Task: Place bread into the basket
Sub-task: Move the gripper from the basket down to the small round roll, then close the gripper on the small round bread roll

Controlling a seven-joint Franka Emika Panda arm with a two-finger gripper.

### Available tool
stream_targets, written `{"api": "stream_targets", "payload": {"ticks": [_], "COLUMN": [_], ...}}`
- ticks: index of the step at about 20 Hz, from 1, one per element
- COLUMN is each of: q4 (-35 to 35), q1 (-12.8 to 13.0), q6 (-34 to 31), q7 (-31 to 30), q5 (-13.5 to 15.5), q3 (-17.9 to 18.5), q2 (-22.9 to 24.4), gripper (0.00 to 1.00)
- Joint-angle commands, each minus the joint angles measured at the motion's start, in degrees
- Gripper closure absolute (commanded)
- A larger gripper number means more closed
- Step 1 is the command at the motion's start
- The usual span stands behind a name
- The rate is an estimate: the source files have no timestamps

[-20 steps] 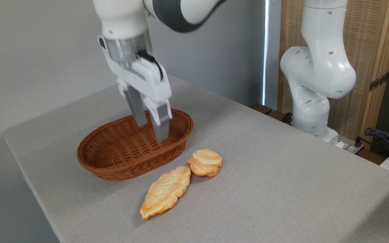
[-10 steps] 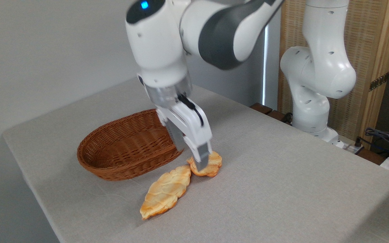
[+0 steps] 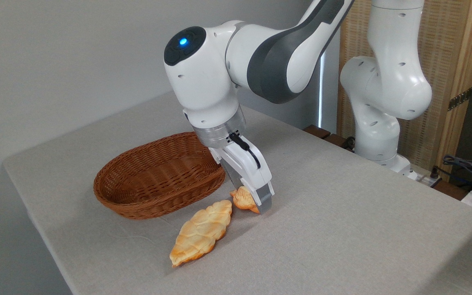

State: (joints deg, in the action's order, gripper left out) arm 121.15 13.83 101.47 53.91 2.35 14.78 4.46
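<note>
The gripper [image 3: 253, 203] is lowered over the bread [image 3: 243, 199] at frame centre, fingers straddling it; whether it is clamped cannot be told. The bread lies on the table [image 3: 342, 213], right of the basket [image 3: 158, 174].

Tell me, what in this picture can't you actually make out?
- Part of the small round bun: the gripper covers it in the only camera view.
- The gripper's far finger: hidden behind its own body.
- Part of the basket rim: behind the arm's wrist.
- Cables at right: cut off by the frame edge.
</note>
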Motion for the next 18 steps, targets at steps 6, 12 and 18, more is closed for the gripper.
{"api": "stream_targets", "payload": {"ticks": [6, 12, 18], "q4": [2.95, 2.95, 2.95], "q1": [1.46, 1.47, 1.47], "q6": [1.1, 1.1, 1.1], "q7": [0.67, 0.59, 0.59], "q5": [-0.33, -0.33, -0.33], "q3": [-0.01, -0.71, -0.72], "q2": [0.2, -0.07, -0.51], "gripper": [0.0, 0.52, 0.51]}}
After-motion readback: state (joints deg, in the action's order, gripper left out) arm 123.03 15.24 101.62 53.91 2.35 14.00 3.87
